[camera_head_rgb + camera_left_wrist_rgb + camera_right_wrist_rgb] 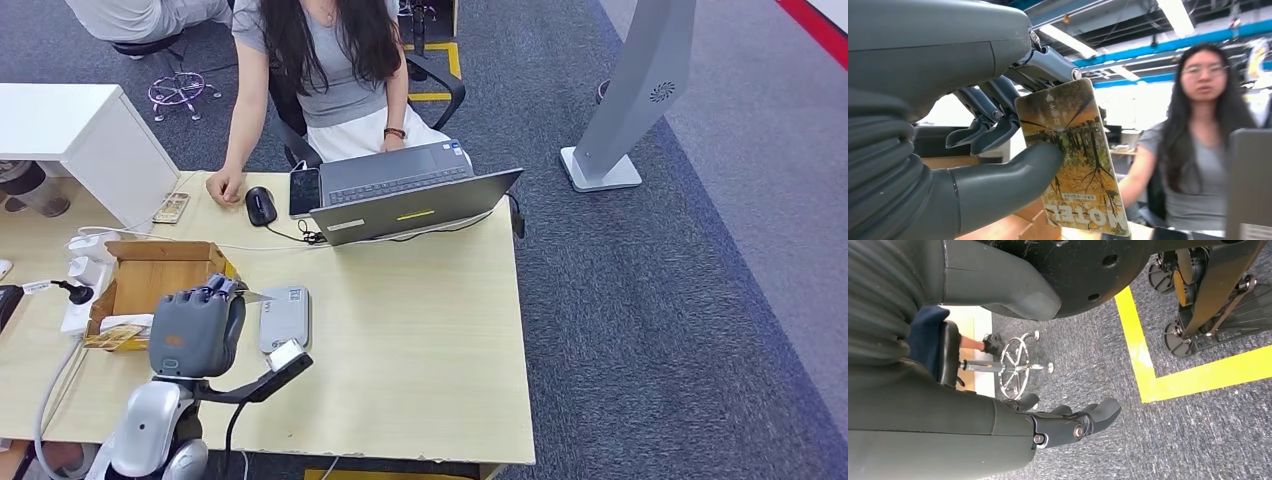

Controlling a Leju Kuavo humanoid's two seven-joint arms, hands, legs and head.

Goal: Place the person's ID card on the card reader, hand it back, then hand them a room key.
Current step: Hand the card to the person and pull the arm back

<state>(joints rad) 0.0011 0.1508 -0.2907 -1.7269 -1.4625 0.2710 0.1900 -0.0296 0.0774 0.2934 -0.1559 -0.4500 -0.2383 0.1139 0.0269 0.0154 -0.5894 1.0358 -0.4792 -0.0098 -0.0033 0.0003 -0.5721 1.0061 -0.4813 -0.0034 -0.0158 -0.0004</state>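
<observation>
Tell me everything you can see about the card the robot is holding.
The card is a flat, glossy rectangle with rounded corners, plastic by its look. It is printed with an autumn forest in yellows and browns, the word HOTEL in pale letters near one end, and small text and an arrow near the other. The left robot hand pinches it, thumb pressed on the printed face and fingers behind. It is held up off the desk, facing the wrist camera, with the seated person behind it.

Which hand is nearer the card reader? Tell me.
Left. The left hand hovers right beside the card reader, holding a hotel key card; the right hand hangs over the floor.
</observation>
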